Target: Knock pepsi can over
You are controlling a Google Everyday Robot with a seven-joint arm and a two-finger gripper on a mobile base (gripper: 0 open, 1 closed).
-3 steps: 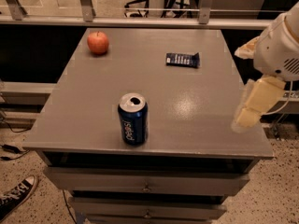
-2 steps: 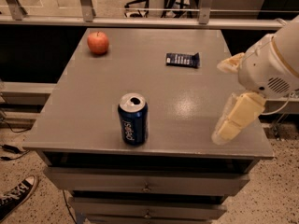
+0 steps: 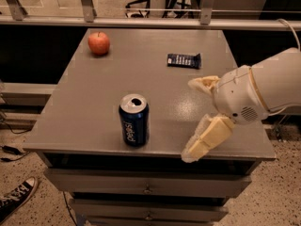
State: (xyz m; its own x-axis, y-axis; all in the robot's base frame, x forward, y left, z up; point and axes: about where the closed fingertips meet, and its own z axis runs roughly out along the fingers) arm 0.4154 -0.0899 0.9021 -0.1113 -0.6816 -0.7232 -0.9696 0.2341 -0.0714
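The pepsi can [image 3: 134, 120], dark blue with white lettering and a silver top, stands upright near the front edge of the grey table [image 3: 94, 93]. My gripper [image 3: 188, 120] is to the right of the can, just above the table's front right part, about a can's width away from it. Its two cream fingers are spread apart, one finger [image 3: 203, 84] farther back and one finger [image 3: 207, 138] over the front edge. It holds nothing.
A red apple [image 3: 99, 43] sits at the table's back left. A flat dark blue snack wrapper [image 3: 184, 60] lies at the back right. A metal railing [image 3: 150, 22] runs behind the table. Drawers [image 3: 148, 188] are below the tabletop. A sneaker [image 3: 14, 202] is on the floor at the left.
My gripper and arm have moved left along the table's front right part, closer to the can. The can, apple and wrapper have not moved.
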